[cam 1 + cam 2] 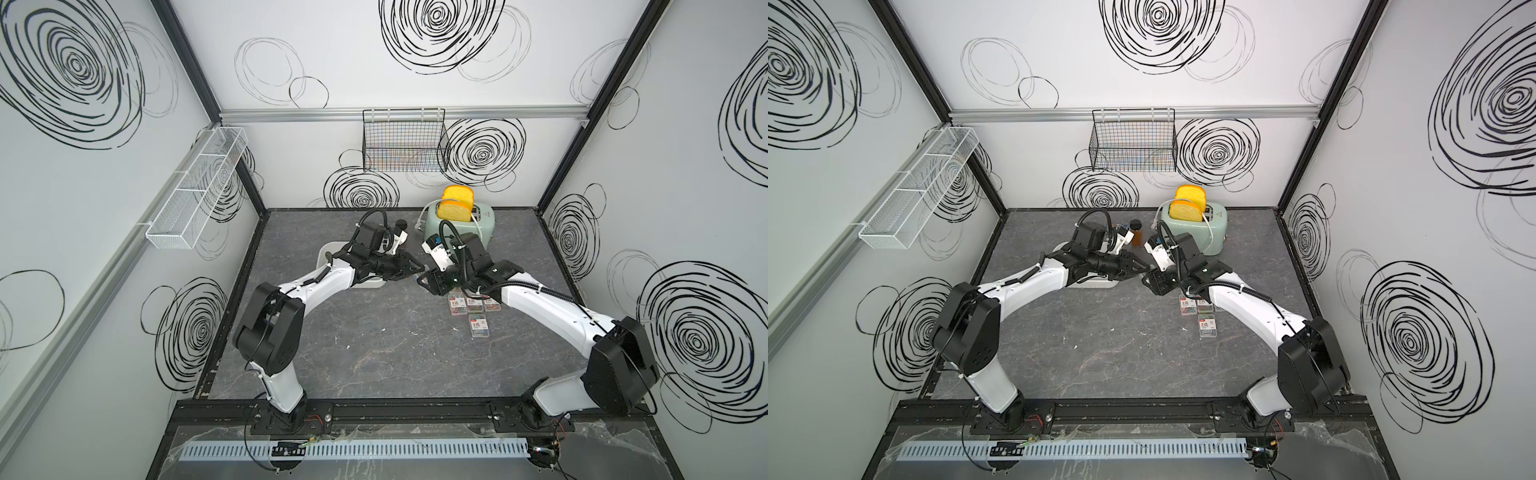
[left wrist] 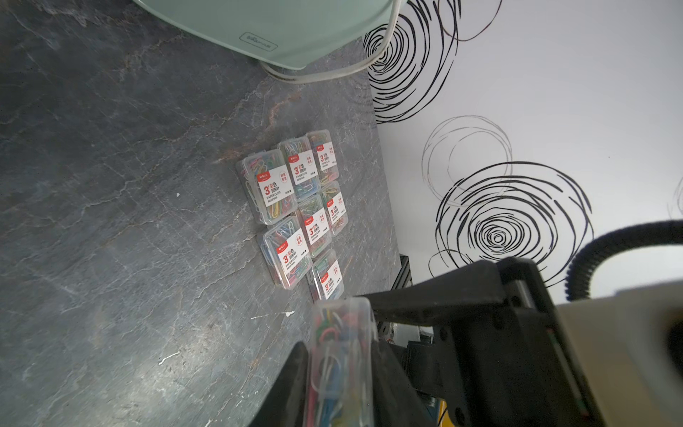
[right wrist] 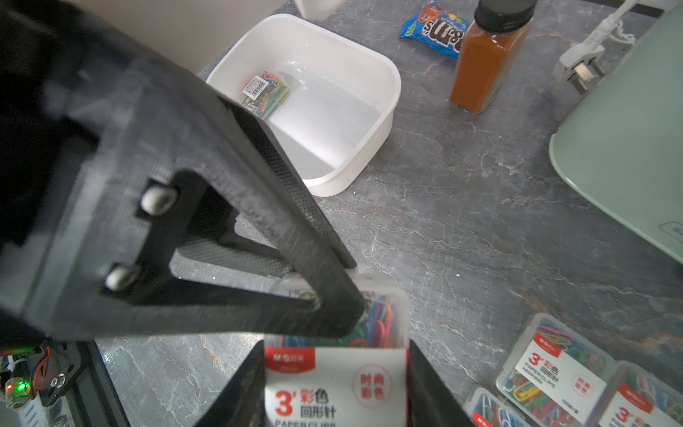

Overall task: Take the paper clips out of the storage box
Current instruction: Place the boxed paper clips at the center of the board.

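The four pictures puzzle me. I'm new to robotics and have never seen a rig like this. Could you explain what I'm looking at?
You see two white-and-black robot arms mounted at the front edge of a table. Two pictures look down on the whole scene from above and are nearly the same. The other two come from a camera on each arm's wrist, looking along its end effector, the two-fingered clamp.

The left end effector and the right end effector both grip one clear case of coloured paper clips, apparently passing it across. On the table lie seven more cases in rows. Another case lies in the white storage box. Nearby are a green toaster, a brown bottle and a blue candy packet.
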`<state>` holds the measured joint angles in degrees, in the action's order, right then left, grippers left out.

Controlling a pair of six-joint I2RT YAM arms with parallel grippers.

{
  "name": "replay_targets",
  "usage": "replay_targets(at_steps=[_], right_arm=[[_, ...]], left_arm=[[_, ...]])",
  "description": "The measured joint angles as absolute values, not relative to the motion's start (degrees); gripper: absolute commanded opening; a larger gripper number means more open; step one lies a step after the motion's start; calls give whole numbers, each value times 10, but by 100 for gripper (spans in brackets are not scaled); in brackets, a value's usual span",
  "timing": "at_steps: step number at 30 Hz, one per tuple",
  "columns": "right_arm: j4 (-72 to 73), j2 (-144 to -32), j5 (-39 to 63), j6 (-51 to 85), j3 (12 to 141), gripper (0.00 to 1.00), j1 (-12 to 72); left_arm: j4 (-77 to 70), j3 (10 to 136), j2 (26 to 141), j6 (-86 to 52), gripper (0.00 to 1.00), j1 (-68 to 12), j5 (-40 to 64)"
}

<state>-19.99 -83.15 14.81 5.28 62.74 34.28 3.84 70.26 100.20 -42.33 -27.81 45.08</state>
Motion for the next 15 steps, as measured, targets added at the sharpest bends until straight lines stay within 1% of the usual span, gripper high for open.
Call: replay_targets(at_steps=[1,3,4,5,7,12,15], right_arm=[[-203,-832,142,52,627,28,343],[-210,-832,132,51,627,28,340],[-214,-831,127,51,627,28,337],[-218,-830,124,50,627,28,334],[-227,-825,117,49,625,28,325],[-244,-782,103,49,603,28,274],[-262,-743,90,48,579,27,232]], left_arm=[[39,703,1002,-422,53,-279,452],[38,704,1002,-420,75,-281,453],[39,705,1002,-419,79,-282,454],[39,705,1002,-421,81,-283,454],[39,707,1002,-419,89,-283,456],[39,707,1002,-415,99,-282,453],[39,707,1002,-413,99,-277,450]])
